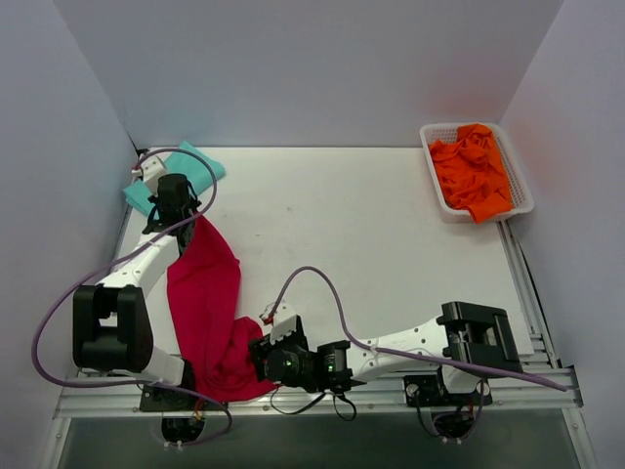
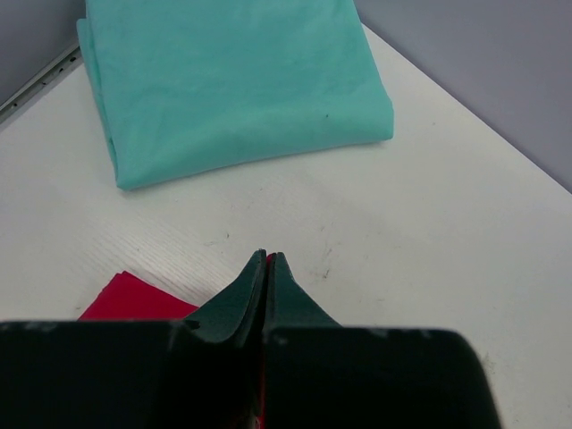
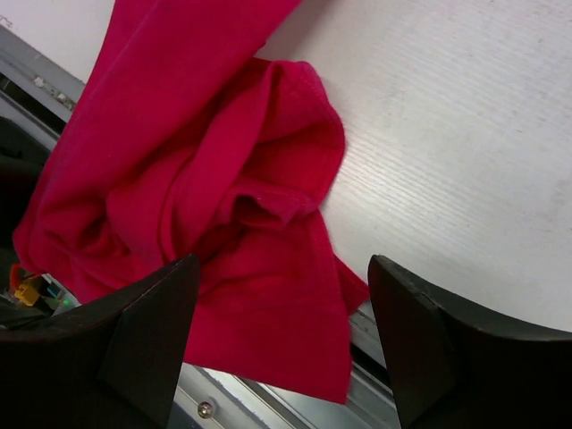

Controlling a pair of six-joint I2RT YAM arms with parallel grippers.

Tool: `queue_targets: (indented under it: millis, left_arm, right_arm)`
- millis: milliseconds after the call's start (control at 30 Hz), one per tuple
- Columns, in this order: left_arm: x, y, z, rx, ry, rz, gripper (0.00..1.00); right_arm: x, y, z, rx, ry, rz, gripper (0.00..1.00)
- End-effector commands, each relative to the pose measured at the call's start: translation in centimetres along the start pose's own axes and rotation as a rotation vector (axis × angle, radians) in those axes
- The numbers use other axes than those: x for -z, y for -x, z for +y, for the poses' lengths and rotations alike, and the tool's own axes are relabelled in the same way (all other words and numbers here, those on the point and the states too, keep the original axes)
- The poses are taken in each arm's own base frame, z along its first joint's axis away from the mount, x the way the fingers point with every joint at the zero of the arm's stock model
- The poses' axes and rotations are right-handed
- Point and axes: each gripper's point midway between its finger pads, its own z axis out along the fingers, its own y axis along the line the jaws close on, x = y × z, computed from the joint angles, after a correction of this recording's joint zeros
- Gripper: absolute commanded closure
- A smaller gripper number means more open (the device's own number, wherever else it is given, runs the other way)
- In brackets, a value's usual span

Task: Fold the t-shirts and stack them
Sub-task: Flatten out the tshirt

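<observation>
Crimson t-shirt was clamped in the left pincer; the right pincer, gaping over bunched cloth beneath it, likely needed one clean corner.

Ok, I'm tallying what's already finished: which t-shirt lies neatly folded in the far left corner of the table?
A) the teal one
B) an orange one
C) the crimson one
A: the teal t-shirt lies as a flat folded rectangle in that corner, while the crimson t-shirt trails unfolded along the left side and the orange t-shirts are heaped in the white basket.
</observation>
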Motion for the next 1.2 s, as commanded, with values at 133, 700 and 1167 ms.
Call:
queue_targets:
  millis: [133,700,1167]
  left_arm:
    - [-1.0,0.2,-0.2,0.039,-0.027,-0.021,0.98]
    - [-1.4,-0.5,0.1,0.04,-0.024,0.0,0.98]
    - [-1.4,-0.6,0.4,0.043,-0.018,-0.002,0.98]
  right_arm:
    - [0.2,0.6,4.3,-0.036,0.059,-0.025,0.3]
    - [-0.7,-1.8,6.7,-0.003,0.098,0.017,0.35]
    - [-1.6,-2.4,7.3,0.023,0.1,0.03,0.51]
